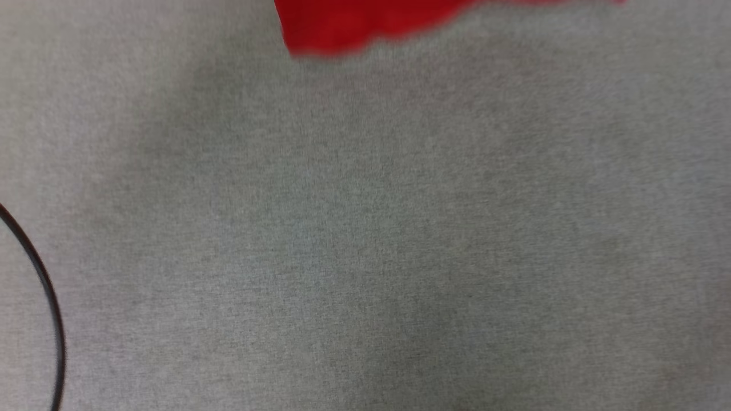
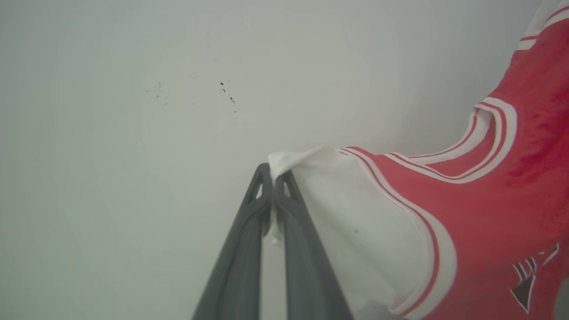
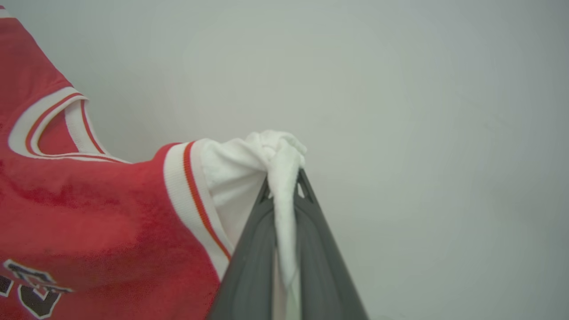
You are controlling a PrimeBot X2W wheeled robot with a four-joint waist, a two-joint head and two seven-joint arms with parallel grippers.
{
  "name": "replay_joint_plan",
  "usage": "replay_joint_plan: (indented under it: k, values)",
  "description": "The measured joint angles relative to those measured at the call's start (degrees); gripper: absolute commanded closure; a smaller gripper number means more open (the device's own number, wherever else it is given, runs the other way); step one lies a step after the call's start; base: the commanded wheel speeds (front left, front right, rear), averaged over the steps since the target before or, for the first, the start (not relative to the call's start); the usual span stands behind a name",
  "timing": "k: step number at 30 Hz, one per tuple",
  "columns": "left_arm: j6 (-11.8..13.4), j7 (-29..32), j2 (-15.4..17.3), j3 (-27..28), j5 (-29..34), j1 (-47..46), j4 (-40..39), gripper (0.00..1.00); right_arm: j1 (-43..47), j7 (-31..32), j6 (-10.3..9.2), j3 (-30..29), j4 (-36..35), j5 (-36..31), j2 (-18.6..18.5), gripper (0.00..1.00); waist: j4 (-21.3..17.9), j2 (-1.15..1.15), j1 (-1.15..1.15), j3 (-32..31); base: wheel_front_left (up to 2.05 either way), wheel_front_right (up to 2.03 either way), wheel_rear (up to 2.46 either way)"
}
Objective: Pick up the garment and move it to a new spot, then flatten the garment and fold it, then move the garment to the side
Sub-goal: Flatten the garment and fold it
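The garment (image 2: pixel 480 209) is a red jersey with white sleeves and red-white stripe trim, stretched between both grippers. In the left wrist view my left gripper (image 2: pixel 272 175) is shut on the edge of one white sleeve. In the right wrist view my right gripper (image 3: pixel 284 180) is shut on a bunched wad of the other white sleeve, and the garment (image 3: pixel 89 213) hangs off to the left, black lettering showing at the bottom edge. The head view shows a blurred red bottom edge of the garment (image 1: pixel 354 25) hanging at the top over the grey table.
A grey cloth-covered table (image 1: pixel 365 240) spreads below the garment in the head view. A thin black cable (image 1: pixel 43 285) curves along its lower left edge. A plain pale wall (image 2: pixel 178 89) stands behind both grippers in the wrist views.
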Motion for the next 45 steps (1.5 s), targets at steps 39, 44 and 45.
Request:
replay_joint_plan:
  k: [39, 44, 45]
  values:
    - [4.27, -24.44, 6.76, -3.12, -16.29, 42.27, 3.6, 1.0, 25.39, -16.39, -0.01, 20.51, 10.79, 9.73, 10.14, 1.0, 1.28, 0.0, 0.0, -2.04, 0.0, 0.0, 0.0]
    - [9.5, -26.64, 12.12, -2.93, -21.73, 60.07, -4.24, 1.0, 33.35, -17.13, -0.01, 24.73, 7.93, 13.14, 7.78, 1.0, 0.58, 0.0, -0.01, -6.79, 0.0, 0.0, 0.0]
    - [10.55, -27.13, 12.67, -3.03, -22.87, 63.58, -5.94, 1.0, 35.12, -17.16, -0.01, 25.63, 7.37, 13.62, 7.15, 1.0, 0.46, 0.0, -0.01, -7.75, 0.0, 0.0, 0.0]
